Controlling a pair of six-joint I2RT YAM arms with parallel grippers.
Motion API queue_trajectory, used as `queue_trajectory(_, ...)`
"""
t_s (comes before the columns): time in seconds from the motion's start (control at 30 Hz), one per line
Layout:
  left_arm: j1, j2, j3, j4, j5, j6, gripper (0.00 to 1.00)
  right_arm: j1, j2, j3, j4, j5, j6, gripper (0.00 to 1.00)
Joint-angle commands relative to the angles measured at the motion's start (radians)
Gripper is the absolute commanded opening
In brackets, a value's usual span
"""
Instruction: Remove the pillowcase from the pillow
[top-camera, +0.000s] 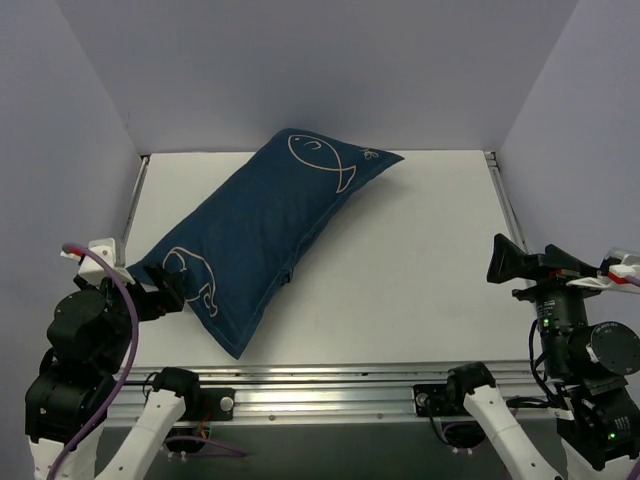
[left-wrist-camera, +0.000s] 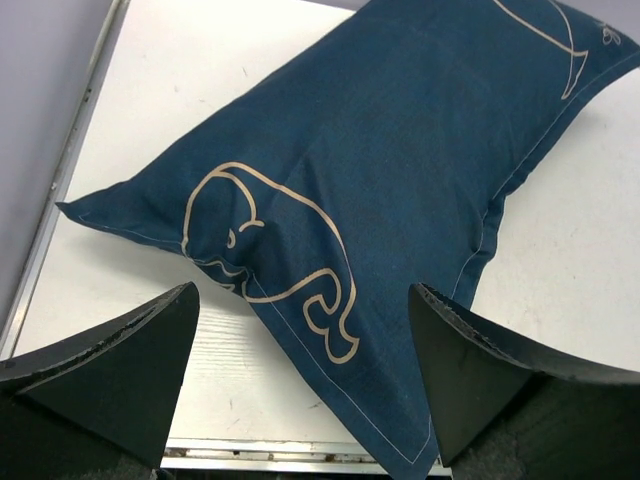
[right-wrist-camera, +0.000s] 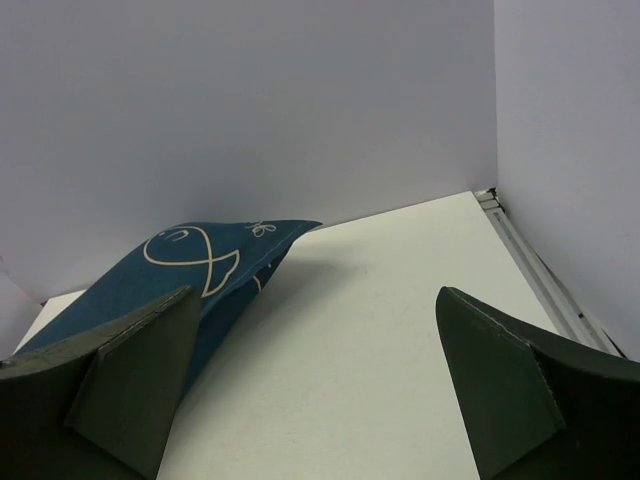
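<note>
Pillowcase (top-camera: 265, 235) is laid diagonally on the counter (top-camera: 420, 280), the pillow fully enclosed. Above its near end the left hand (left-wrist-camera: 303, 292) is held spread, apparently to pinch fabric; the right hand (right-wrist-camera: 315, 295) is held spread too, well away.

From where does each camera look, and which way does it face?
Top external: above and behind, looking down on table and pillowcase; left arm, right arm show.
Left wrist: on the left arm, looking down at the elephant drawing; open left gripper shows.
Right wrist: low, facing the far wall; open right gripper shows.
All three share the pillowcase.
</note>
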Motion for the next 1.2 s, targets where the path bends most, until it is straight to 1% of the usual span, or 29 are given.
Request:
queue_trajectory(0.0, -0.004, 0.044, -0.001, -0.001, 0.042, 0.003, 0.94, 0.006, 0.013, -0.022, 0.076, -0.038, 0.015, 1.0)
queue_trajectory(0.1, -0.004, 0.099, 0.0, 0.0, 0.065, 0.007, 0.94, 0.006, 0.033, -0.033, 0.071, -0.064, 0.047, 1.0)
queue_trajectory(0.2, -0.004, 0.186, 0.008, 0.014, 0.053, 0.016, 0.94, 0.006, 0.057, -0.065, 0.074, -0.107, 0.072, 1.0)
queue_trajectory(0.23, -0.006, 0.237, 0.01, 0.025, 0.053, 0.018, 0.94, 0.008, 0.067, -0.073, 0.074, -0.127, 0.078, 1.0)
queue_trajectory(0.3, -0.004, 0.292, 0.019, 0.071, 0.085, 0.027, 0.94, 0.006, 0.113, -0.076, 0.051, -0.15, 0.098, 1.0)
queue_trajectory(0.4, -0.006, 0.46, 0.056, 0.146, 0.128, 0.032, 0.94, 0.006, 0.18, -0.082, 0.025, -0.208, 0.113, 1.0)
queue_trajectory(0.47, -0.019, 0.525, 0.089, 0.216, 0.13, 0.024, 0.94, 0.006, 0.221, -0.094, 0.017, -0.224, 0.126, 1.0)
queue_trajectory(0.5, -0.029, 0.588, 0.1, 0.241, 0.118, 0.024, 0.94, 0.006, 0.234, -0.102, 0.016, -0.26, 0.133, 1.0)
queue_trajectory(0.53, -0.041, 0.616, 0.111, 0.267, 0.105, 0.029, 0.94, 0.006, 0.246, -0.114, 0.013, -0.276, 0.136, 1.0)
queue_trajectory(0.57, -0.058, 0.643, 0.132, 0.326, 0.092, 0.039, 0.94, 0.006, 0.266, -0.122, 0.013, -0.329, 0.135, 1.0)
queue_trajectory(0.7, -0.154, 0.809, 0.163, 0.479, 0.033, 0.163, 0.94, 0.008, 0.288, -0.182, 0.042, -0.444, 0.141, 1.0)
queue_trajectory(0.8, -0.194, 0.916, 0.204, 0.496, 0.022, 0.182, 0.94, 0.008, 0.285, -0.226, 0.066, -0.51, 0.152, 1.0)
queue_trajectory(0.83, -0.232, 0.938, 0.217, 0.482, 0.015, 0.182, 0.94, 0.008, 0.283, -0.235, 0.069, -0.52, 0.158, 1.0)
queue_trajectory(0.9, -0.292, 0.972, 0.241, 0.436, -0.068, 0.197, 0.94, 0.008, 0.274, -0.254, 0.071, -0.53, 0.159, 1.0)
queue_trajectory(0.93, -0.381, 0.972, 0.232, 0.439, -0.12, 0.211, 0.94, 0.009, 0.271, -0.258, 0.069, -0.53, 0.156, 1.0)
queue_trajectory(0.97, -0.43, 0.97, 0.217, 0.481, -0.23, 0.229, 0.94, 0.008, 0.265, -0.265, 0.068, -0.529, 0.152, 1.0)
queue_trajectory(1.0, -0.481, 0.963, 0.176, 0.511, -0.281, 0.274, 0.94, 0.008, 0.262, -0.277, 0.068, -0.527, 0.149, 1.0)
queue_trajectory(1.03, -0.575, 0.961, 0.153, 0.544, -0.33, 0.315, 0.94, 0.008, 0.262, -0.28, 0.068, -0.521, 0.146, 1.0)
queue_trajectory(1.07, -0.613, 0.963, 0.131, 0.613, -0.409, 0.337, 0.94, 0.008, 0.263, -0.283, 0.066, -0.52, 0.144, 1.0)
queue_trajectory(1.1, -0.64, 0.973, 0.113, 0.641, -0.437, 0.37, 0.94, 0.009, 0.265, -0.285, 0.066, -0.517, 0.144, 1.0)
queue_trajectory(1.17, -0.677, 0.996, 0.083, 0.689, -0.47, 0.378, 0.94, 0.009, 0.268, -0.283, 0.066, -0.518, 0.146, 1.0)
